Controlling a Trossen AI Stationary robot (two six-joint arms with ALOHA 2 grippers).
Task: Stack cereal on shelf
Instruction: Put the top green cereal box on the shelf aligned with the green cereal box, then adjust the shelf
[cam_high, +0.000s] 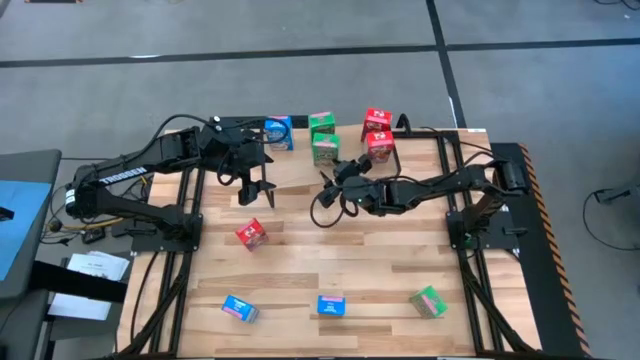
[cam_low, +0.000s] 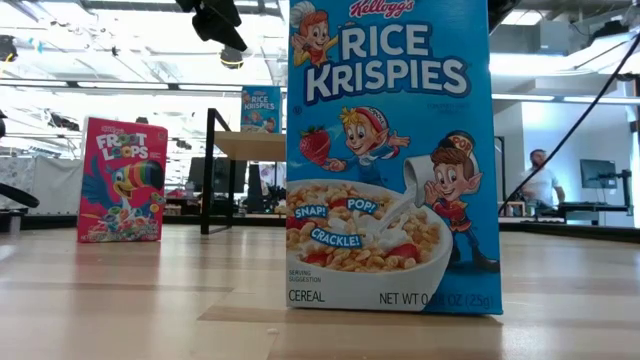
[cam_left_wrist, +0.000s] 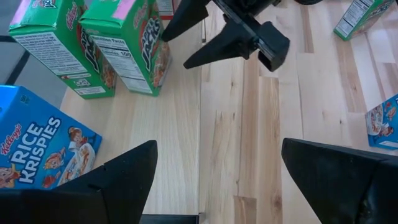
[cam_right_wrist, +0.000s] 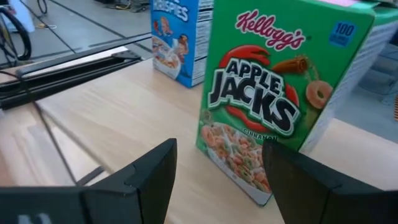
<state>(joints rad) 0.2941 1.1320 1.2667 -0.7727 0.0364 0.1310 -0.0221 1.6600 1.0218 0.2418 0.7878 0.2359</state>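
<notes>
Blocking the low view: blue box (cam_low: 390, 155)

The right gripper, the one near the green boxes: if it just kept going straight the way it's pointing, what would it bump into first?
Most likely the green Apple Jacks box. It stands straight ahead of the right gripper, whose open fingers frame its lower edge, though depth is hard to judge.
</notes>
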